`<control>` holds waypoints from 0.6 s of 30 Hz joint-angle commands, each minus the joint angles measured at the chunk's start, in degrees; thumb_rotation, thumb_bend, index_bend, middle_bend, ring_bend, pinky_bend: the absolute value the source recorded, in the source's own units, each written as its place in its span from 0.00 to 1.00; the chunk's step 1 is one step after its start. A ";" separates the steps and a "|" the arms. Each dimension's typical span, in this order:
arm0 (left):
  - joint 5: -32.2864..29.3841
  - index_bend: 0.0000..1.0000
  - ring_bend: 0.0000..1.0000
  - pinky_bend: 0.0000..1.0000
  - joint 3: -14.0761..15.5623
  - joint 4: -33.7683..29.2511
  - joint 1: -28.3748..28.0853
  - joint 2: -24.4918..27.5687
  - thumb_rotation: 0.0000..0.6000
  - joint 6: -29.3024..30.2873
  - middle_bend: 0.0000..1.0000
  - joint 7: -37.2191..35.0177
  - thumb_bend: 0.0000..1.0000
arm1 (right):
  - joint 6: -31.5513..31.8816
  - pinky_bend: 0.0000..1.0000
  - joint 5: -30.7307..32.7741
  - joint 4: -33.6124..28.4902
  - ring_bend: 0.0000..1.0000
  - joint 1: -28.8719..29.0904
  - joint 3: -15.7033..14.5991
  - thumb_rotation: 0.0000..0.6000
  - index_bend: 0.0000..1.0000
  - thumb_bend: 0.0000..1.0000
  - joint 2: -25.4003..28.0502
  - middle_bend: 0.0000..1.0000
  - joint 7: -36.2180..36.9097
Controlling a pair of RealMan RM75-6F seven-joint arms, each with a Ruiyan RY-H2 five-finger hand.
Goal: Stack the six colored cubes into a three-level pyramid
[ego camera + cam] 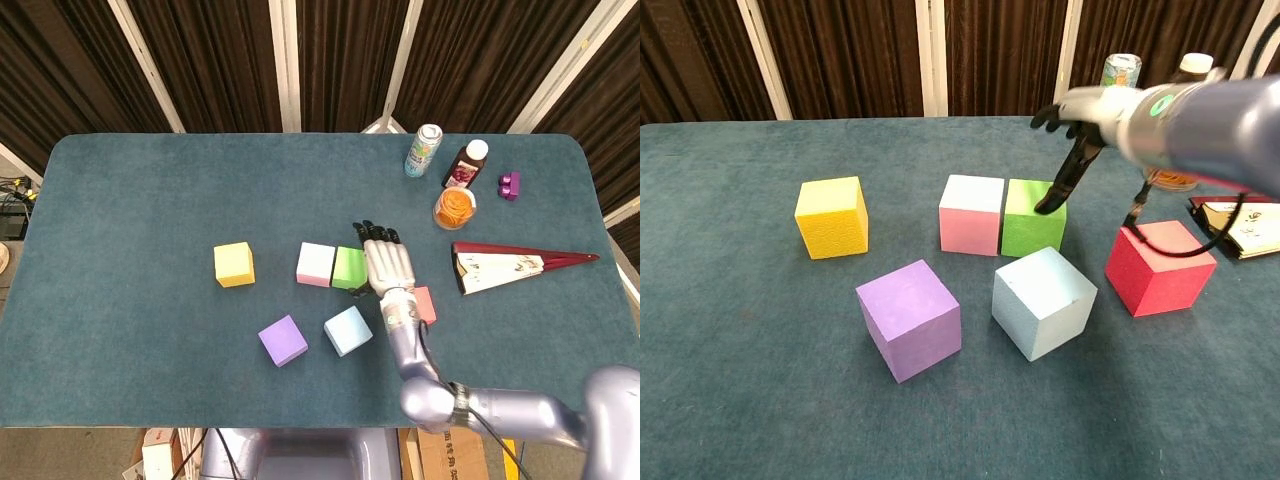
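Observation:
Six foam cubes lie on the teal table. The pink cube (316, 264) and green cube (348, 267) stand side by side, touching. The yellow cube (234, 264) sits alone to their left. Nearer me are the purple cube (283, 341), the light blue cube (347, 331) and the red cube (425, 306), which my arm partly hides in the head view. My right hand (388, 265) is raised beside the green cube's (1032, 220) right edge, fingers (1057, 192) stretched out and pointing forward, holding nothing. My left hand shows in neither view.
At the back right stand a slim can (423, 150), a dark juice bottle (466, 164), an orange-filled cup (455, 208) and a small purple item (509, 185). A long red folding fan (510, 264) lies right of the red cube.

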 commanded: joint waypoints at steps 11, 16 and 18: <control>3.86 0.06 0.00 0.00 1.52 1.73 -1.82 -1.81 1.00 -1.18 0.00 0.71 0.34 | 9.47 0.00 -35.91 -9.64 0.07 -29.73 -12.18 1.00 0.03 0.16 25.82 0.06 27.12; 6.24 0.05 0.00 0.00 2.74 2.03 -4.74 -0.41 1.00 -6.02 0.00 0.69 0.34 | 14.33 0.00 -49.08 0.55 0.07 -38.41 -18.58 1.00 0.03 0.16 27.08 0.06 42.25; 6.50 0.05 0.00 0.00 2.67 1.18 -5.99 0.76 1.00 -7.79 0.00 1.17 0.34 | 16.67 0.00 -53.25 4.78 0.07 -40.73 -20.45 1.00 0.03 0.16 26.61 0.06 45.89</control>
